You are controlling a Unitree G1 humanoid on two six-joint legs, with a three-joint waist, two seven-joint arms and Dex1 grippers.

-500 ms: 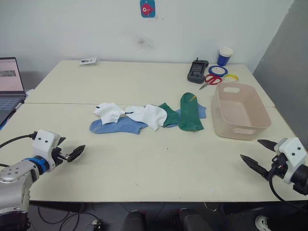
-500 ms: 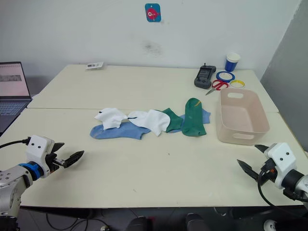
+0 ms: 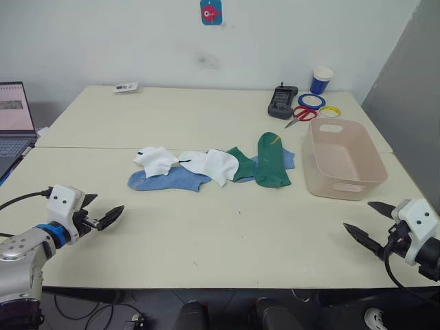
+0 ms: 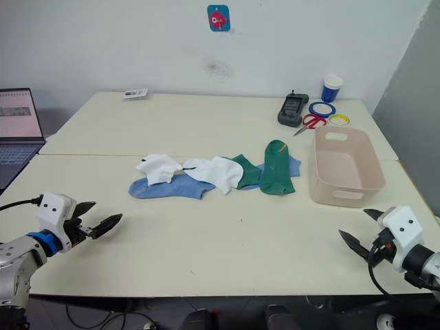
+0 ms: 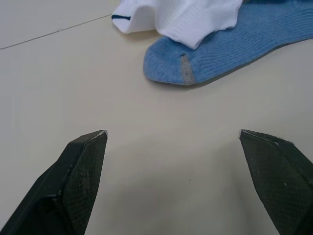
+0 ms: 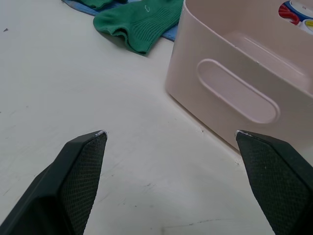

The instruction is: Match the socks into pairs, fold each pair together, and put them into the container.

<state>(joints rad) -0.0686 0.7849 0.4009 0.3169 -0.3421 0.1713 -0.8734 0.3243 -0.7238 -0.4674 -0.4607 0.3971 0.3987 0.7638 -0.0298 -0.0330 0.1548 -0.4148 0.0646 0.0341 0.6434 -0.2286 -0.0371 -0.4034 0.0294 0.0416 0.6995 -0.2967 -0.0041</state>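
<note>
Several socks lie in a row mid-table. Two white socks (image 3: 157, 160) (image 3: 214, 165) rest partly on a light blue sock (image 3: 172, 180). Right of them are two dark green socks (image 3: 271, 159) (image 3: 240, 163), over another light blue sock (image 3: 289, 159). The pink-beige container (image 3: 344, 158) stands empty just right of the socks. My left gripper (image 3: 104, 210) hovers open near the front left edge, a blue sock toe (image 5: 181, 68) ahead of it. My right gripper (image 3: 357, 214) is open near the front right, facing the container's handle slot (image 6: 237, 93).
A laptop (image 3: 14, 117) sits at the far left edge. At the back right are a blue-and-white cup (image 3: 321, 80), tape rolls (image 3: 311, 101), red scissors (image 3: 302, 113) and a black device (image 3: 282, 102). A small card (image 3: 126, 87) lies at the back left.
My left gripper has crept a touch toward the socks. The socks, the container and the right gripper stay where they were.
</note>
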